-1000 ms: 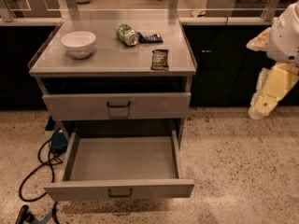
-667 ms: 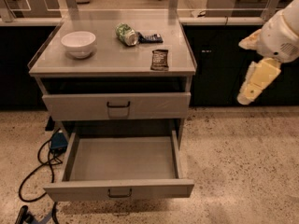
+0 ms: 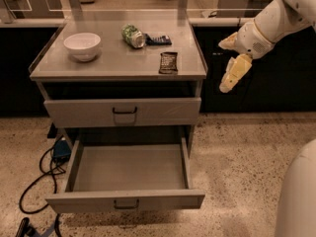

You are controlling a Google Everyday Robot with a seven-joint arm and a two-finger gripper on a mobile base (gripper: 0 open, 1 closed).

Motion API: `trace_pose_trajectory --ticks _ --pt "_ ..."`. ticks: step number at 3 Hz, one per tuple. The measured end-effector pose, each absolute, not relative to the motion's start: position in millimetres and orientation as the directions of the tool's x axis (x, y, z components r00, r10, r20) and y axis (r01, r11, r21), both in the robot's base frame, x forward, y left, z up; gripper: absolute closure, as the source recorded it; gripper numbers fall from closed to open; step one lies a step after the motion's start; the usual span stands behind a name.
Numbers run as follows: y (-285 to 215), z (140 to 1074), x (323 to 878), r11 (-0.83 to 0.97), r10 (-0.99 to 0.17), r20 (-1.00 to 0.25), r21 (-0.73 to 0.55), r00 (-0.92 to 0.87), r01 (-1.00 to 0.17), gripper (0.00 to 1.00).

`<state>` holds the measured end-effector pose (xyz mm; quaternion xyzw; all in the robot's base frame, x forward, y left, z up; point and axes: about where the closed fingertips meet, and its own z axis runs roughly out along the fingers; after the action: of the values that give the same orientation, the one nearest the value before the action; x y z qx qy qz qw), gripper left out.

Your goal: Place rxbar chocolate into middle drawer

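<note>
The rxbar chocolate [image 3: 168, 62] lies flat in its dark wrapper near the front right of the grey cabinet top [image 3: 113, 63]. The middle drawer [image 3: 126, 200] is pulled out wide below, and its inside shows nothing in it. My gripper [image 3: 232, 76] hangs in the air to the right of the cabinet, about level with the cabinet top and apart from the bar. It holds nothing that I can see.
A white bowl [image 3: 82, 45], a tipped green can [image 3: 132, 35] and a dark blue wrapper [image 3: 158, 39] are on the cabinet top. The upper drawer [image 3: 122, 112] is closed. Black cables [image 3: 37, 184] and a blue box [image 3: 61, 150] lie on the floor at left.
My gripper has come down and moved left, closer to the cabinet's right edge. The bar and the drawers have not moved.
</note>
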<state>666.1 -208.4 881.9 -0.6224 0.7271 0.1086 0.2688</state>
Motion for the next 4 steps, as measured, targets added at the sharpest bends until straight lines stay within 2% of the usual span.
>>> trace_pose_trajectory --ticks 1,2,3,4 --pt "-205.7 878.0 668.9 0.2 -0.839 -0.538 -0.171 -0.079 -0.965 0.0" --pt "-193.9 879.0 682.4 0.197 -0.761 -0.648 -0.172 -0.039 -0.965 0.0" --pt "-163.7 902.0 717.5 0.224 -0.62 -0.784 -0.218 0.034 -0.95 0.0" --pt "-128.8 933.8 756.4 0.269 -0.576 -0.814 -0.279 0.078 -0.922 0.0"
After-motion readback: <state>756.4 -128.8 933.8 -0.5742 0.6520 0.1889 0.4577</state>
